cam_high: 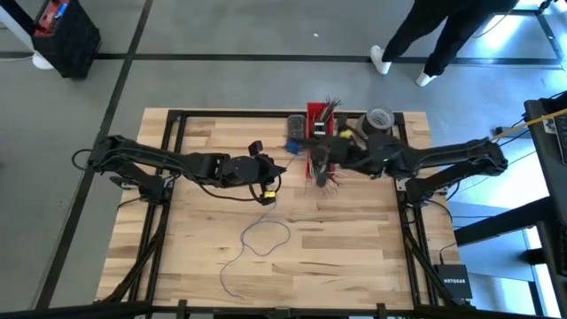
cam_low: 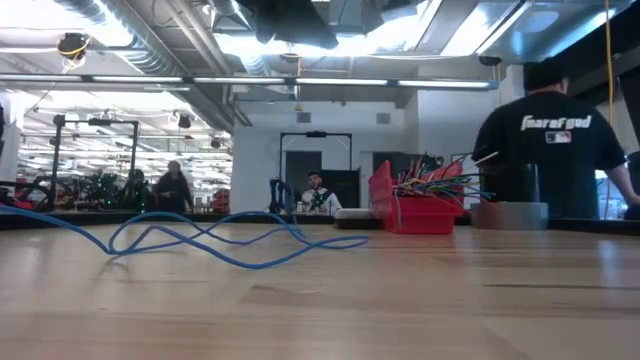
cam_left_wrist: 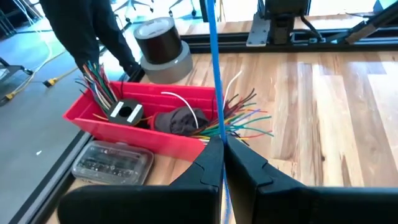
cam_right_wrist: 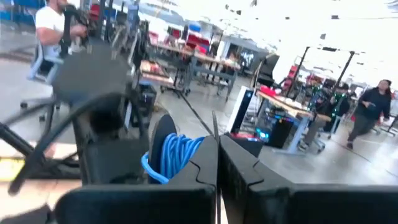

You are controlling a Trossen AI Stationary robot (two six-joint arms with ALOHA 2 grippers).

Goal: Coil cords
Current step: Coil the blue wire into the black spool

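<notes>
A long, very thin blue flexible cord [cam_high: 257, 239] lies in loose loops on the pale wooden table [cam_high: 354, 248], trailing toward the near edge and the near left corner. It rises to the left gripper [cam_high: 268, 197], held above the table's middle; in the left wrist view the cord [cam_left_wrist: 216, 74] is seen running straight up from between the clenched jaws, so it is judged to be pinched there. The left arm is stretched in from the left edge. The right gripper [cam_high: 312, 158], jaws clenched, holding a coiled bundle of the blue cord, is held by the red plastic bin of multicoloured wire ends [cam_high: 321, 120] near the far edge, farther from the loops.
</notes>
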